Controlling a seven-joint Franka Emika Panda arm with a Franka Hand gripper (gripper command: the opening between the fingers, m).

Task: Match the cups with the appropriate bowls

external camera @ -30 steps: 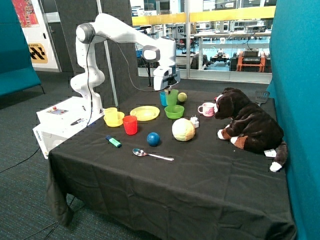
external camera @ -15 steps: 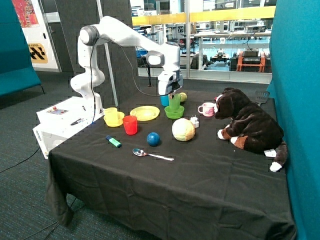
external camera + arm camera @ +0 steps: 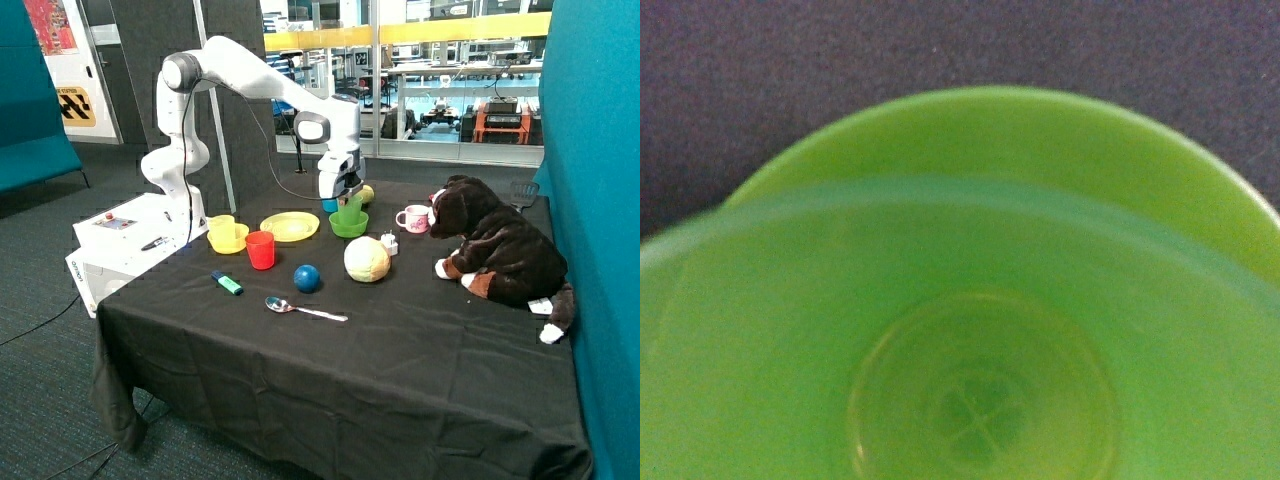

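Gripper (image 3: 344, 191) closed on rim of green cup (image 3: 349, 209), cup upright inside green bowl (image 3: 348, 226) beside yellow plate (image 3: 289, 227); yellow cup (image 3: 221, 230) in yellow bowl (image 3: 231, 240) near red cup (image 3: 261, 250); blue cup (image 3: 328, 203) behind green bowl

black-draped tabletop (image 3: 400, 370) carries blue ball (image 3: 306, 278), spoon (image 3: 303, 310), blue-green marker (image 3: 227, 283), pale cabbage (image 3: 367, 259), flat yellow plate (image 3: 289, 226), pink-white mug (image 3: 412, 218), brown plush dog (image 3: 495, 250).
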